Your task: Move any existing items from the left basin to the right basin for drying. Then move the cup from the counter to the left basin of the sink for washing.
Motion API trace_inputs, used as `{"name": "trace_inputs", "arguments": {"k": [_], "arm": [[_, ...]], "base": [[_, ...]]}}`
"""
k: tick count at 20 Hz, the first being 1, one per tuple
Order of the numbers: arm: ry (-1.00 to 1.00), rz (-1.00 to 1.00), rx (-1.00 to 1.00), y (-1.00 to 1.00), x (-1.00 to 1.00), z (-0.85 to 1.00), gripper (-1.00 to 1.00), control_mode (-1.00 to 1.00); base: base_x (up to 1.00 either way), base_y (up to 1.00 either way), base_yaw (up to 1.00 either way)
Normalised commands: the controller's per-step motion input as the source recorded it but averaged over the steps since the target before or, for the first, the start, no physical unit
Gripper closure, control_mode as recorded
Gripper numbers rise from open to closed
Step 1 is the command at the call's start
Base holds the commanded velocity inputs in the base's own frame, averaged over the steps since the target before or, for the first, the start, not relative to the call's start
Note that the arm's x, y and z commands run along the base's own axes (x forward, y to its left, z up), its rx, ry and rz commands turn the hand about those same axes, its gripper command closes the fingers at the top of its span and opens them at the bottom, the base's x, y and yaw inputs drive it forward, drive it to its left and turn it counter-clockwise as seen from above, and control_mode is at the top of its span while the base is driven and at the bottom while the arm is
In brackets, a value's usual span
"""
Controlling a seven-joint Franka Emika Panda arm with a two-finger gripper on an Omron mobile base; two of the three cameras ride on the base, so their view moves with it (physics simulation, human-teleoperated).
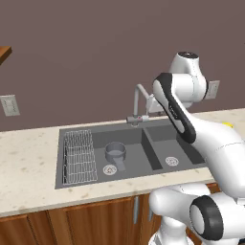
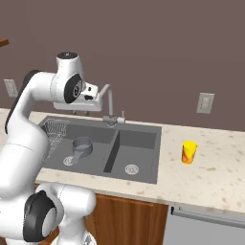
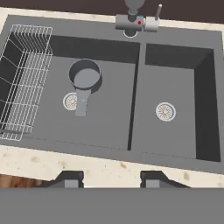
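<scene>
A small grey saucepan [image 3: 84, 76] stands upright in the left basin [image 3: 109, 116], beside the round drain [image 3: 70, 101], its flat handle lying over the drain's edge toward the front. The narrower right basin [image 3: 183, 87] holds just its drain [image 3: 165, 111]. A yellow cup [image 2: 189, 152] with an orange-red band stands on the counter [image 2: 210, 177] to the right of the sink; a sliver of the cup [image 1: 228, 125] peeks out behind the arm. My gripper [image 3: 111, 179] hangs open high above the sink's front edge, near the faucet [image 2: 111, 103], with nothing between its fingers.
A silver wire rack [image 3: 24, 83] fills the left end of the left basin. The curved steel faucet [image 1: 139, 103] rises behind the divider between the basins. Wall outlets [image 2: 205, 103] sit on the brown wall. Wooden cabinets [image 1: 86, 222] run under the counter.
</scene>
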Motion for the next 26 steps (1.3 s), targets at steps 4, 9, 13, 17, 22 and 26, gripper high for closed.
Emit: {"name": "trace_inputs", "arguments": {"k": [4,9,13,17,22,26], "arm": [[0.01,0.00,-0.02,0.03,0.00,-0.06,-1.00,-1.00],[-0.02,0.05,-0.02,0.03,-0.47,-0.47,-1.00,-1.00],[0.00,0.11,-0.13,0.58,-0.62,-0.78,-1.00,-1.00],[0.00,0.09,-0.10,0.60,-0.43,-0.76,-1.00,-1.00],[0.00,0.04,-0.08,0.48,-0.06,-0.63,-1.00,-1.00],[0.01,0.00,-0.03,0.22,0.31,-0.35,-1.00,-1.00]], "base": [[0.00,0.00,0.00],[0.00,0.00,0.00],[0.00,0.00,0.00],[0.00,0.00,0.00],[0.00,0.00,0.00],[0.00,0.00,0.00]]}}
